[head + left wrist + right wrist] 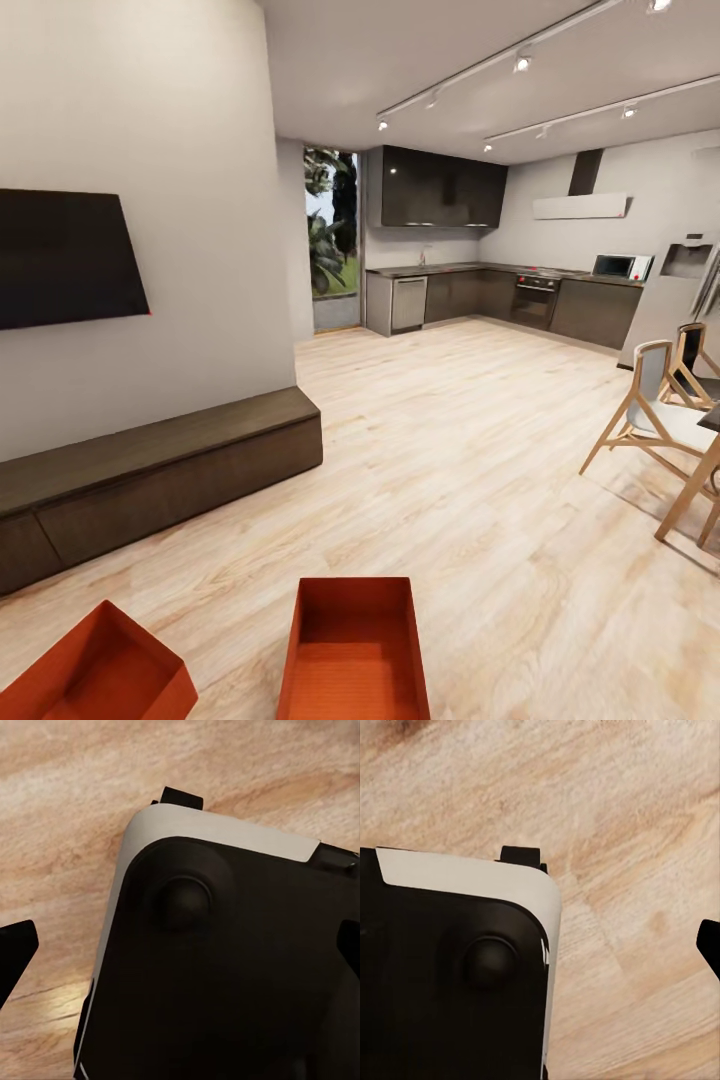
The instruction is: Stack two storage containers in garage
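The head view takes in an open-plan room: light wood plank floor (470,440) running back to a dark kitchen run (500,290) with oven, microwave and a white hood. On the left wall hangs a black television (60,255) over a long, low dark wooden media bench (150,470). At the right edge stand wooden-legged dining chairs (660,400) pulled up to a table edge.

Both storage containers sit on the plank floor at the bottom of that view, just ahead of the robot. The nearer-centre orange-red container (353,650) lies square to the camera, open side up and empty. The second orange-red container (95,670) sits to its left, turned at an angle, also open and empty; the two are near one another but apart. They look like they are simply parked on the floor awaiting pickup, so the task seems to be at its very start: neither is lifted, and this is the living area, not the garage.

Each wrist view looks down past the robot's own black-and-white base (225,960) at bare planks, which suggests the arms hang lowered at the sides, out of the way for driving. In the left wrist view, dark finger tips of the left gripper (180,952) show at opposite edges, set wide apart with nothing between. Of the right gripper only one dark fingertip (709,945) shows at an edge, so I cannot tell its spread.
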Motion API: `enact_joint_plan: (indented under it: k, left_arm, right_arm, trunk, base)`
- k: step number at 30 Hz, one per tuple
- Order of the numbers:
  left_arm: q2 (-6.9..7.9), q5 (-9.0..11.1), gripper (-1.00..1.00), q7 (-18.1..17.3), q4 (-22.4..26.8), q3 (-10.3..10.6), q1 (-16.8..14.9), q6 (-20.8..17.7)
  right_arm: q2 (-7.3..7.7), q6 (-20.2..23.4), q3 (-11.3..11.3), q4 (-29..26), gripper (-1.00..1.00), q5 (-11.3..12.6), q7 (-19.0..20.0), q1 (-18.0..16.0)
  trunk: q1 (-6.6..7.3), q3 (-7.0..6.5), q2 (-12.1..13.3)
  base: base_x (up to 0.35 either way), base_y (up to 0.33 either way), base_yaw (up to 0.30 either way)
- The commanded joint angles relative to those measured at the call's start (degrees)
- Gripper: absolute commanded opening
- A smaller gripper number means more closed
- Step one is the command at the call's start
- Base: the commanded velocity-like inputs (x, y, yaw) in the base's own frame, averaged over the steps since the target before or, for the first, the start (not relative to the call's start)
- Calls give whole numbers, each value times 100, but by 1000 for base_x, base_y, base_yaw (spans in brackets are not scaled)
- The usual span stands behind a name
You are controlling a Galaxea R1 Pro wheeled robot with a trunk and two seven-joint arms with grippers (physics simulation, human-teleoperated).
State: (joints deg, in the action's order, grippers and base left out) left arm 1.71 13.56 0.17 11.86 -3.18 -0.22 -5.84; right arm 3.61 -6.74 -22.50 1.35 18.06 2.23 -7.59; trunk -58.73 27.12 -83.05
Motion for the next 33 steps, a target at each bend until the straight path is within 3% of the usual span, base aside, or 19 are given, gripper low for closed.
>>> enact_joint_plan:
  k: [1, 33]
  left_arm:
    - [-2, 22, 100, 5, 13, -32, 0, -38]
    - [-21, 15, 100, 27, 1, -32, -2, -36]
  right_arm:
    - [-1, -32, -44, 14, 100, 59, 23, -6]
    - [-7, -26, -41, 14, 100, 60, 15, -6]
  trunk:
    - [0, 6, -3]
    - [0, 6, -3]
  base:
    - [0, 0, 0]
    - [7, 31, 0]
